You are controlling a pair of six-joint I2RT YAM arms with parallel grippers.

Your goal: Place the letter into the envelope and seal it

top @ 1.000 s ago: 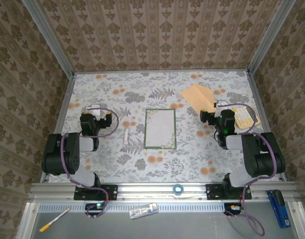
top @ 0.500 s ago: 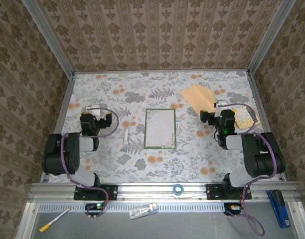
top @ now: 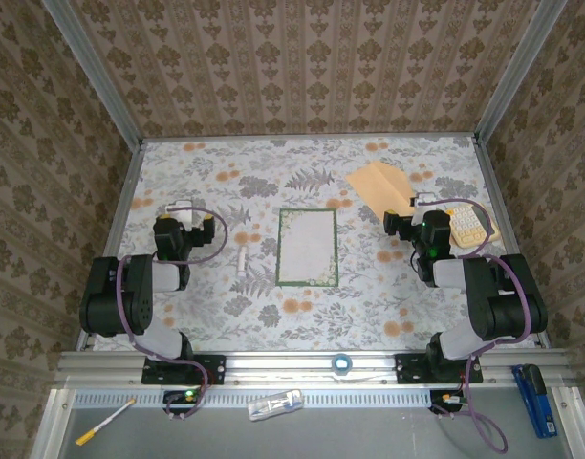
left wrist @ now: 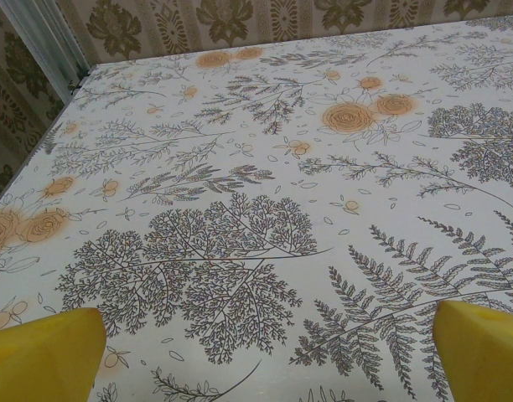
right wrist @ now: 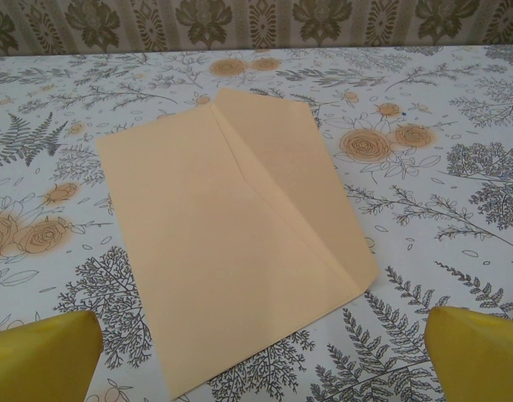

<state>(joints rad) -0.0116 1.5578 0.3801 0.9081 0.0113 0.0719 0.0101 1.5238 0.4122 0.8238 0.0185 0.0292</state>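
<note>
Idling unchanged over the last second, left hand (left wrist: 265,356) and right hand (right wrist: 261,352) stood spread, empty; letter (top: 307,247) lay outside envelope (right wrist: 231,234), task unstarted.

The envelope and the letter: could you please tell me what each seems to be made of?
The envelope looks like matte tan kraft paper: flat, sharp flap crease, no sheen. The letter seems thin whitish paper, green-bordered, lying flat; finish too small to judge.

On the worktop (top: 369,316): letter (top: 307,247) flat at centre; small stick (top: 242,262) just left of it; envelope (top: 380,185) behind and right of the letter, ahead of the right pincer (top: 412,212); calculator (top: 469,225) right of the envelope, near the right edge.
</note>
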